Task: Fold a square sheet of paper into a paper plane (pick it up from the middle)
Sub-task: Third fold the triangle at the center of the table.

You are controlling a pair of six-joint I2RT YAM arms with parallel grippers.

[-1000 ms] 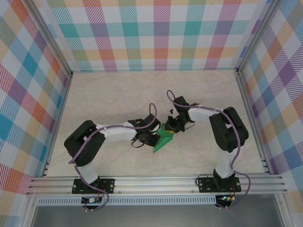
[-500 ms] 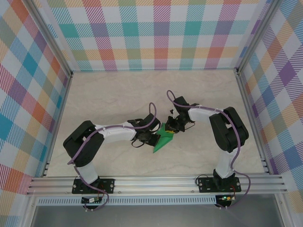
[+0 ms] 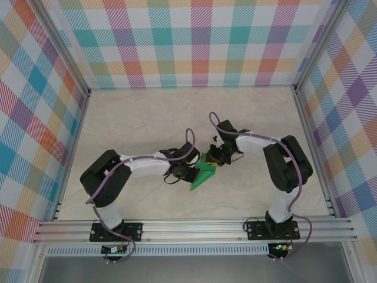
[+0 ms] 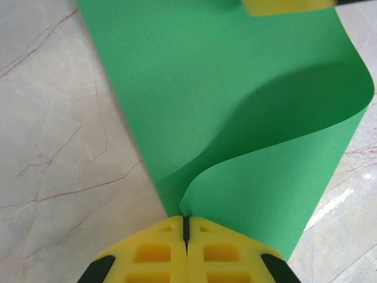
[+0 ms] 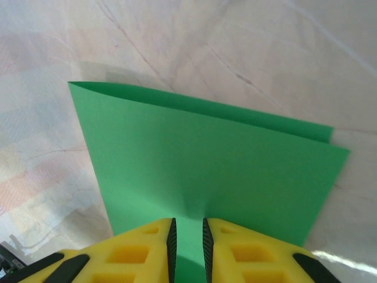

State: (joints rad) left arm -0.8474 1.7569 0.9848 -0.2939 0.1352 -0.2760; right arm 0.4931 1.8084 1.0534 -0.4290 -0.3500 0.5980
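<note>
Overhead view, left to right. The left arm, black and white with a purple cable, reaches from its base at the near edge of the pale marble-patterned tabletop towards the middle. The left gripper, with two yellow fingers, meets the left side of the thin bright green sheet of paper. The sheet lies close to the middle of the tabletop, a little nearer the near edge, as a folded shape narrowing to a point towards that edge. The right gripper is at the sheet's far right corner, and the right arm bends back to its base at the near edge.

Left wrist view. The left gripper has its fingers pressed together, clamped on an edge of the green sheet of paper. One layer lies flat on the tabletop and the other arches up in a loose curl to the right. A yellow fingertip of the other gripper touches the sheet's far edge.

Right wrist view. The right gripper has its fingers a narrow slit apart. The green sheet of paper shows through the slit and lies doubled, its two layers slightly offset along the far edge. Whether the fingers press on it cannot be told.
</note>
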